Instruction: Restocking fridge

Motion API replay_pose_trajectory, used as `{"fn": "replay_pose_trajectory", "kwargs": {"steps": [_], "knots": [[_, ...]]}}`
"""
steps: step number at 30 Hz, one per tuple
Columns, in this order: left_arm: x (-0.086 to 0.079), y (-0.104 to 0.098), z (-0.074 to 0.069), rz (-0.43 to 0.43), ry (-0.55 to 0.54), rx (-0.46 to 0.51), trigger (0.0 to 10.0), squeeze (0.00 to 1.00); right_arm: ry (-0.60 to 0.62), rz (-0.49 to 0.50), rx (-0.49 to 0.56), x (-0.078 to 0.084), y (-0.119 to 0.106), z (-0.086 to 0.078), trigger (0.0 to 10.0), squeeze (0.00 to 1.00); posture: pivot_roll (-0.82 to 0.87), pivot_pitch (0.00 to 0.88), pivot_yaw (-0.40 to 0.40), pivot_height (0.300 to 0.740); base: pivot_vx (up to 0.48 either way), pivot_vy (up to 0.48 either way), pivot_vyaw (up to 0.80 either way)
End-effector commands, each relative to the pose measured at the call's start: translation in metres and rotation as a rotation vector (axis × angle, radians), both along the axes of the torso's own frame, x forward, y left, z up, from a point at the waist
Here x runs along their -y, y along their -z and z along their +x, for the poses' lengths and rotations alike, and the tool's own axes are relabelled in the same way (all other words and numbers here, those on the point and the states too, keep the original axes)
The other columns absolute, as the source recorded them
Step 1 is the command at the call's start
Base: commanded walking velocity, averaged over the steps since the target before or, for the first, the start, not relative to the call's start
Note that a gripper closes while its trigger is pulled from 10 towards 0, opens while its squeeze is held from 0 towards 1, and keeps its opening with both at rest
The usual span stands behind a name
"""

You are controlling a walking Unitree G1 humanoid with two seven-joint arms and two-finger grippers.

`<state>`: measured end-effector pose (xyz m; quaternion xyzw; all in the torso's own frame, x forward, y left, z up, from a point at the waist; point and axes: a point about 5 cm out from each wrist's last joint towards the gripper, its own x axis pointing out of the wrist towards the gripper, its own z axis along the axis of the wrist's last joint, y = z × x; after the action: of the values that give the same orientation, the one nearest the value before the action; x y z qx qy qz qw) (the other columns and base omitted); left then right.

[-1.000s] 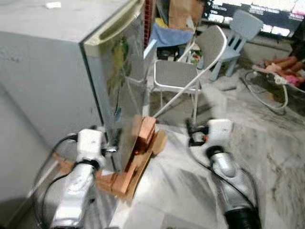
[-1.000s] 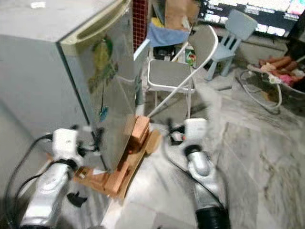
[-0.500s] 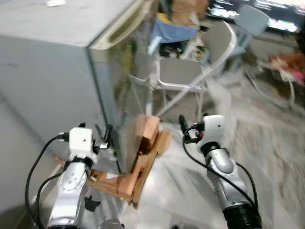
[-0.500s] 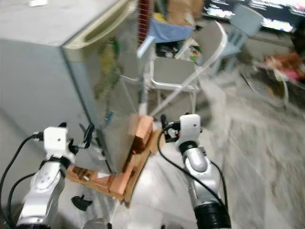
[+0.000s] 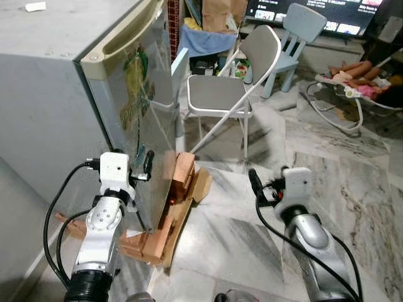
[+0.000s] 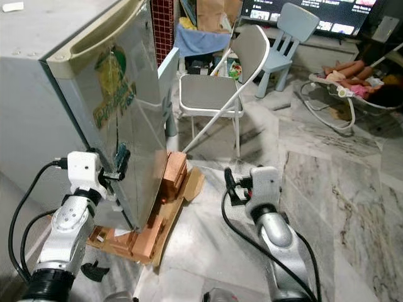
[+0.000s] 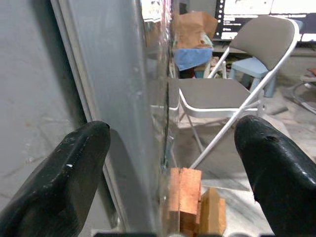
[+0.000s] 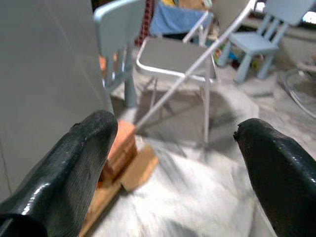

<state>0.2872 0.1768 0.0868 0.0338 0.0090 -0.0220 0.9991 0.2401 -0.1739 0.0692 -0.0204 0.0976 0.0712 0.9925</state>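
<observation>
A small grey fridge (image 5: 56, 94) stands at the left with its silver door (image 5: 148, 119) closed. It rests on bricks (image 5: 182, 175) and cardboard. My left gripper (image 5: 143, 162) is open low at the door's free edge. In the left wrist view that edge (image 7: 148, 123) runs between the two black fingers (image 7: 74, 168). My right gripper (image 5: 255, 184) is open over the marble floor to the right of the bricks, holding nothing. It faces the grey folding chair (image 8: 173, 54).
The grey folding chair (image 5: 217, 94) stands just beyond the fridge door, and a pale blue child's chair (image 5: 293, 31) is behind it. A baby bouncer (image 5: 349, 94) with a doll lies at the far right. Marble floor (image 5: 352, 176) stretches to the right.
The head view has shifted and sharpened. My left gripper stays at the fridge door's edge, a little higher on it. The right gripper stays low over the floor.
</observation>
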Motion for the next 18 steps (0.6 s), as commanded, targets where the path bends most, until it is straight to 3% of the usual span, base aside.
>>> {"fn": "replay_pose_trajectory", "kwargs": {"steps": [1,8,11,12,14,18], "knots": [[-0.003,-0.002,0.002,0.002,-0.010,0.006,10.0,0.00,0.015,0.004,0.009,0.004,-0.006,-0.001,10.0,0.00,0.05,0.012,-0.039,0.740,0.000,0.000,0.00],[-0.008,0.001,0.011,0.027,-0.064,0.012,10.0,0.00,-0.015,0.019,-0.021,0.000,-0.010,-0.006,10.0,0.00,0.05,0.030,-0.050,0.740,0.000,0.000,0.00],[-0.006,-0.001,0.018,0.020,-0.074,0.015,10.0,0.00,-0.021,0.035,-0.039,0.000,-0.009,-0.014,10.0,0.00,0.04,0.033,-0.051,0.740,0.000,0.000,0.00],[-0.006,-0.005,0.024,0.014,-0.097,0.024,10.0,0.00,-0.055,0.030,-0.052,-0.002,-0.008,-0.026,10.0,0.00,0.03,0.035,-0.049,0.740,0.000,0.000,0.00],[-0.005,-0.008,0.030,0.018,-0.104,0.032,10.0,0.00,-0.062,0.030,-0.076,-0.001,-0.006,-0.035,10.0,0.00,0.02,0.036,-0.048,0.740,0.000,0.000,0.00],[0.004,-0.010,0.037,-0.010,-0.057,0.041,10.0,0.00,-0.035,0.045,-0.084,0.003,-0.006,-0.040,10.0,0.00,0.01,0.041,-0.038,0.740,0.000,0.000,0.00]]}}
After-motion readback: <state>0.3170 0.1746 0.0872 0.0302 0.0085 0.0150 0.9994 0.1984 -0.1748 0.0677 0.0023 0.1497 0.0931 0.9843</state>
